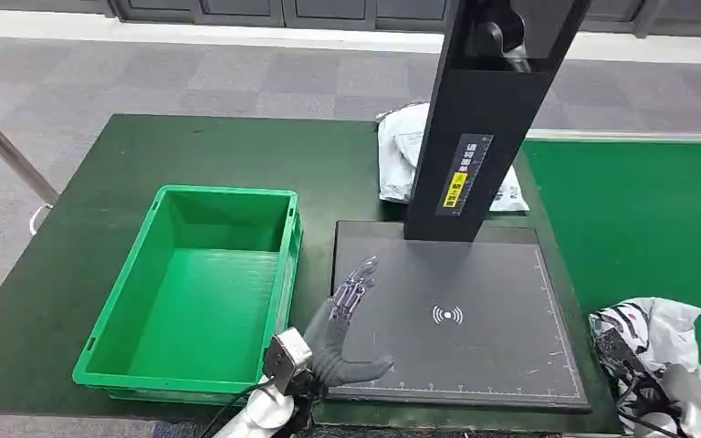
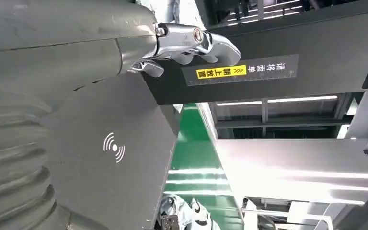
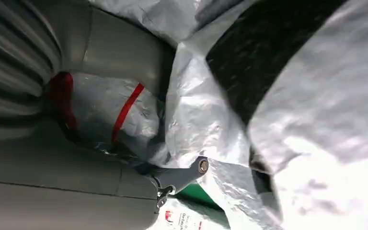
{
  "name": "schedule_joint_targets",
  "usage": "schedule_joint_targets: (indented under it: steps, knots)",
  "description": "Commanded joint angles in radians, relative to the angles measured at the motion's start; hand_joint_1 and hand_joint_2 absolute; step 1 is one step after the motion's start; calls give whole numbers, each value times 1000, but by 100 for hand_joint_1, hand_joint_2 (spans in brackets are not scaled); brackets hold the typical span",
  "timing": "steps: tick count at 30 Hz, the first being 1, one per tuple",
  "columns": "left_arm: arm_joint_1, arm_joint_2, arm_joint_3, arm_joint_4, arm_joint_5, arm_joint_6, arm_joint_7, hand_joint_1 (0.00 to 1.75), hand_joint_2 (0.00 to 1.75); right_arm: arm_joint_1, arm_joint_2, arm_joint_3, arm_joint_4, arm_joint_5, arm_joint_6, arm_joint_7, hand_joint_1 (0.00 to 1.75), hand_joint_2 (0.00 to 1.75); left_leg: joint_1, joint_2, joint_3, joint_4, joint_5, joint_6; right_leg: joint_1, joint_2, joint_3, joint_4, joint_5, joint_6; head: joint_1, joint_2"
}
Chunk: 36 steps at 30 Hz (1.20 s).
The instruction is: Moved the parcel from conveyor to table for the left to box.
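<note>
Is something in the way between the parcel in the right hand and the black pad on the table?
Nothing visible blocks it. The right hand grips the parcel on the green conveyor; the black pad is bare beside it, the left hand at its near left edge.

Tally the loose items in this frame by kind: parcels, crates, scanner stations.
Grey parcels: 2 (one behind the scanner post, one on the conveyor at the right hand)
Green crates: 1
Scanner stations: 1
Total: 4

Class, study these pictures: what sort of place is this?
Probably a parcel-sorting station: a green conveyor belt carrying a grey parcel, a scanner stand with a wireless symbol, and a green crate.
</note>
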Motion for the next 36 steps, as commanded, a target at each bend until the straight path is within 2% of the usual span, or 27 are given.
schedule_joint_targets:
  steps: [1,7,10,11,12,14,16,17,18,20,22,23,28,31,36]
  knots:
    - [-37,21,-53,42,23,3,5,0,175,52,13,-32,109,16,24,32,175,175,-1,-5,-2,-5,4,0,0,-5,0,-4,2,-1,0,0]
    - [-2,35,-47,-3,30,18,8,0,175,69,-8,-67,162,-4,35,9,175,175,1,-5,0,-1,1,0,1,-5,3,-2,-1,-1,0,0]
    - [2,46,-45,-21,33,23,13,0,175,64,6,-89,157,-38,44,-85,175,175,0,-9,-1,-3,2,0,0,-9,3,-4,-1,-1,0,0]
    - [31,69,-34,-47,34,67,-1,0,175,89,151,-171,-184,-541,547,-588,175,175,1,-8,0,-2,1,1,1,-8,5,-4,-2,-1,0,0]
    - [40,78,-32,-54,37,70,-7,0,175,72,177,-118,-219,-918,631,-806,175,175,1,-4,0,-4,2,0,1,-4,3,-5,0,-1,0,0]
    - [50,81,-33,-64,38,70,-10,0,175,39,224,-96,-316,-1140,597,-806,175,175,2,1,1,-2,0,0,1,1,5,-4,0,-1,1,0]
    - [46,76,-38,-64,38,68,-10,0,175,63,247,-77,-444,-1292,615,-790,175,175,3,7,0,-3,0,0,3,7,4,-4,2,-2,2,0]
    - [41,71,-39,-60,39,64,-10,0,175,94,261,-70,-533,-1379,632,-768,175,175,0,9,-9,-4,-1,-2,-1,8,4,-1,2,-3,2,0]
    - [37,68,-38,-58,42,61,-10,0,175,120,269,-63,-592,-1421,628,-759,175,175,2,15,-9,-2,-5,-4,1,15,-1,-1,3,-3,2,0]
    - [30,61,-35,-51,41,59,-7,0,175,155,287,-72,-673,-1525,651,-746,175,175,-6,16,-13,-2,-5,-4,-6,16,-12,6,2,-2,0,0]
    - [26,58,-34,-48,38,54,-4,0,175,171,302,-84,-715,-1589,664,-757,175,175,-7,10,-13,-3,-2,-4,-7,9,-12,8,0,-2,0,0]
    - [26,57,-34,-48,38,54,-4,0,175,174,302,-85,-720,-1592,665,-755,175,175,-6,9,-5,-4,0,-4,-6,8,-13,6,0,-3,0,0]
    - [29,55,-29,-52,30,34,-1,0,175,210,329,-89,-813,-1704,722,-765,175,175,-6,5,-8,-4,2,-6,-7,6,-16,11,-1,-4,1,0]
    - [37,61,-22,-56,26,26,-3,0,175,247,349,-61,-900,-1673,706,-761,175,175,-6,5,-8,-5,2,-6,-6,5,-16,11,-2,-5,1,0]
    - [36,53,-11,-58,22,14,-9,0,175,258,350,-22,-940,-1612,635,-776,175,175,-6,6,-9,-5,1,-6,-7,7,-17,11,-1,-5,0,0]
